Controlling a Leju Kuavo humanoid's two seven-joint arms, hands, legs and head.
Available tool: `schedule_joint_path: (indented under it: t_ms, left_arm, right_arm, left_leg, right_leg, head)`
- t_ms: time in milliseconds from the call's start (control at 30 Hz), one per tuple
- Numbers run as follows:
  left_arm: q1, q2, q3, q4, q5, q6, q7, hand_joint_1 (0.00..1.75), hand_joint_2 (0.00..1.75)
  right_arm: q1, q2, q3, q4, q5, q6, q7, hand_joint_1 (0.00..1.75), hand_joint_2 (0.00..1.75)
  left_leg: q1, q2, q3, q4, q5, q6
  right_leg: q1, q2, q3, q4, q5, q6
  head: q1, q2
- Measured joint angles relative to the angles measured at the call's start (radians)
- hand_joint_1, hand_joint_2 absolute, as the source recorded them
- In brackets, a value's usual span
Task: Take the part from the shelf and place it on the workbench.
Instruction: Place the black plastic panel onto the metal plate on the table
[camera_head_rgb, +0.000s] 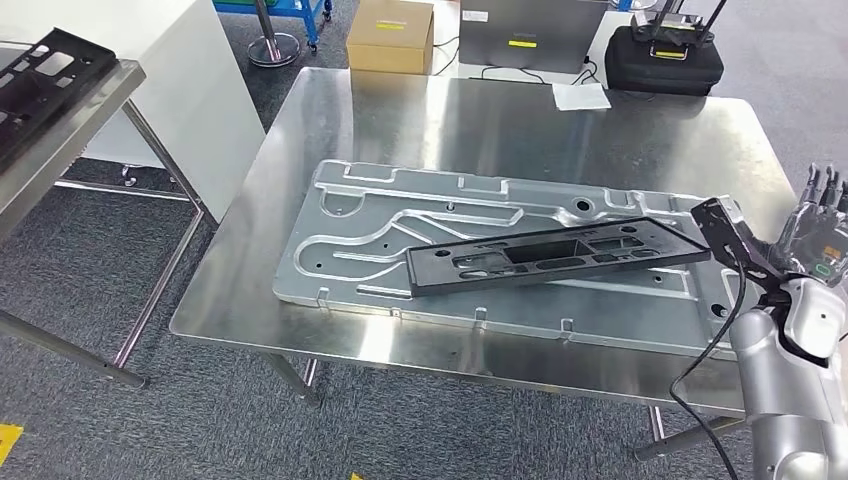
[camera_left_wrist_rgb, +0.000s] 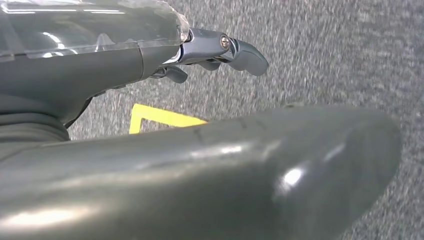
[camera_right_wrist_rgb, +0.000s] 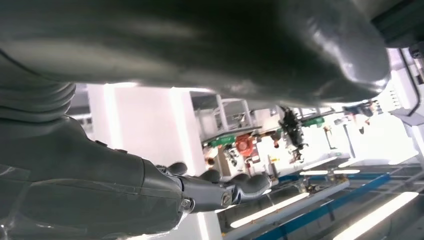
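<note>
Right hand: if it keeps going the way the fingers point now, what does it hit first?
Probably nothing close. In the head view the right hand is raised past the workbench edge, fingers up, clear of the black part. Depth unclear.

The head camera is looking forward and down from high up at a steel workbench (camera_head_rgb: 620, 120), seen whole at middle distance, with grey carpet (camera_head_rgb: 90, 280) around it. The left wrist camera is sitting close behind the left hand (camera_left_wrist_rgb: 220, 50) and facing the same grey carpet. The right wrist camera is sitting close behind the right hand (camera_right_wrist_rgb: 220, 190) and tilting up toward bright ceiling lights (camera_right_wrist_rgb: 370, 212).
</note>
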Motion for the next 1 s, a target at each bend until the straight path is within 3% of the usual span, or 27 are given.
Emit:
schedule_joint_path:
  t_ms: [67, 167, 233, 267, 300, 400, 533, 600, 700, 733, 767, 800, 867, 933, 1000]
  left_arm:
    - [0.0, 0.0, 0.0, 0.0, 0.004, 0.0, 0.0, 0.0, 0.0]
    - [-0.001, -0.001, 0.003, 0.0, 0.017, -0.002, -0.002, 0.0, 0.0]
    - [0.0, -0.002, 0.012, 0.0, 0.034, -0.005, -0.005, 0.0, 0.0]
    - [0.002, -0.004, 0.019, 0.0, 0.046, -0.006, -0.007, 0.0, 0.0]
    - [0.003, -0.006, 0.027, 0.0, 0.059, -0.006, -0.008, 0.0, 0.0]
    - [0.002, -0.01, 0.046, 0.0, 0.084, -0.003, -0.012, 0.0, 0.0]
    - [0.007, -0.019, 0.065, 0.0, 0.098, -0.001, -0.015, 0.0, 0.0]
    - [0.011, -0.025, 0.075, 0.0, 0.107, 0.0, -0.014, 0.0, 0.0]
    - [0.012, -0.036, 0.089, 0.0, 0.123, 0.002, -0.013, 0.0, 0.0]
    - [0.012, -0.04, 0.095, 0.0, 0.129, 0.002, -0.012, 0.0, 0.0]
    - [0.013, -0.044, 0.101, 0.0, 0.135, 0.003, -0.012, 0.0, 0.0]
    - [0.014, -0.049, 0.107, 0.0, 0.141, 0.003, -0.012, 0.0, 0.0]
    - [0.016, -0.058, 0.118, 0.0, 0.152, 0.004, -0.012, 0.0, 0.0]
    - [0.019, -0.067, 0.129, 0.0, 0.162, 0.004, -0.012, 0.0, 0.0]
    - [0.021, -0.075, 0.139, 0.0, 0.17, 0.004, -0.012, 0.0, 0.0]
  right_arm:
    - [0.029, 0.015, -0.004, -0.044, -0.034, -0.038, -0.036, 0.0, 0.0]
    - [0.089, 0.074, -0.008, -0.158, -0.068, -0.146, -0.103, 0.0, 0.0]
    - [0.147, 0.138, 0.0, -0.26, -0.071, -0.211, -0.146, 0.0, 0.0]
    - [0.173, 0.175, 0.011, -0.314, -0.07, -0.234, -0.176, 0.0, 0.0]
    - [0.194, 0.216, 0.026, -0.367, -0.067, -0.253, -0.215, 0.0, 0.0]
    - [0.249, 0.342, 0.081, -0.522, -0.049, -0.279, -0.339, 0.0, 0.0]
    - [0.355, 0.488, 0.135, -0.714, -0.075, -0.284, -0.497, 0.0, 0.0]
    - [0.418, 0.548, 0.163, -0.8, -0.124, -0.284, -0.574, 0.0, 0.0]
    - [0.527, 0.609, 0.221, -0.894, -0.21, -0.285, -0.655, 0.0, 0.0]
    - [0.567, 0.622, 0.243, -0.918, -0.238, -0.285, -0.672, 0.0, 0.0]
    - [0.608, 0.633, 0.266, -0.94, -0.264, -0.285, -0.686, 0.0, 0.0]
    - [0.647, 0.642, 0.286, -0.961, -0.29, -0.285, -0.698, 0.0, 0.0]
    - [0.716, 0.659, 0.317, -0.993, -0.344, -0.285, -0.709, 0.0, 0.0]
    - [0.773, 0.667, 0.335, -1.011, -0.416, -0.284, -0.698, 0.0, 0.0]
    - [0.822, 0.668, 0.34, -1.016, -0.502, -0.284, -0.681, 0.0, 0.0]
  left_leg:
    - [0.002, 0.001, -0.01, 0.026, -0.021, -0.011]
    - [0.004, 0.003, -0.084, 0.192, -0.111, -0.021]
    - [0.004, 0.003, -0.123, 0.279, -0.141, -0.02]
    - [0.002, 0.003, -0.117, 0.27, -0.128, -0.016]
    - [0.0, 0.002, -0.092, 0.223, -0.099, -0.01]
    - [-0.011, 0.004, 0.007, 0.035, -0.021, 0.016]
    - [-0.013, 0.004, 0.022, -0.013, 0.005, 0.024]
    - [-0.006, 0.006, 0.018, -0.032, 0.025, 0.03]
    - [-0.003, 0.009, -0.005, -0.035, 0.044, 0.034]
    - [-0.003, 0.01, -0.016, -0.033, 0.049, 0.032]
    - [-0.002, 0.01, -0.027, -0.03, 0.055, 0.031]
    - [-0.001, 0.011, -0.038, -0.026, 0.061, 0.028]
    - [-0.001, 0.011, -0.059, -0.017, 0.073, 0.019]
    - [-0.001, 0.011, -0.068, -0.01, 0.084, 0.008]
    - [0.0, 0.011, -0.067, -0.013, 0.098, -0.005]
  right_leg:
    - [-0.001, 0.0, 0.001, -0.003, 0.001, -0.015]
    - [0.003, -0.003, 0.002, -0.003, 0.002, -0.029]
    - [0.01, -0.005, 0.002, -0.001, 0.003, -0.033]
    - [0.014, -0.004, 0.002, -0.001, 0.003, -0.034]
    - [0.017, -0.002, 0.002, 0.0, 0.003, -0.035]
    - [0.025, 0.003, 0.003, 0.001, 0.004, -0.035]
    - [0.022, -0.005, 0.001, 0.001, 0.007, -0.019]
    - [0.023, -0.003, -0.012, 0.037, -0.038, -0.009]
    - [0.015, -0.002, -0.059, 0.202, -0.163, 0.004]
    - [0.012, -0.002, -0.064, 0.241, -0.179, 0.008]
    - [0.01, -0.002, -0.053, 0.25, -0.175, 0.011]
    - [0.009, -0.002, -0.024, 0.223, -0.153, 0.012]
    - [0.008, -0.003, 0.076, 0.091, -0.112, 0.011]
    - [0.013, -0.002, 0.148, -0.017, -0.103, -0.001]
    - [0.017, 0.001, 0.153, -0.037, -0.099, -0.017]
  head:
    - [0.0, 0.0]
    - [-0.001, 0.0]
    - [-0.001, 0.0]
    - [-0.001, 0.0]
    - [-0.001, 0.0]
    - [0.0, 0.0]
    - [0.0, 0.0]
    - [0.003, 0.0]
    - [0.005, 0.0]
    - [0.006, 0.0]
    - [0.006, 0.0]
    - [0.006, 0.0]
    - [0.006, 0.0]
    - [0.005, 0.0]
    - [0.007, 0.0]
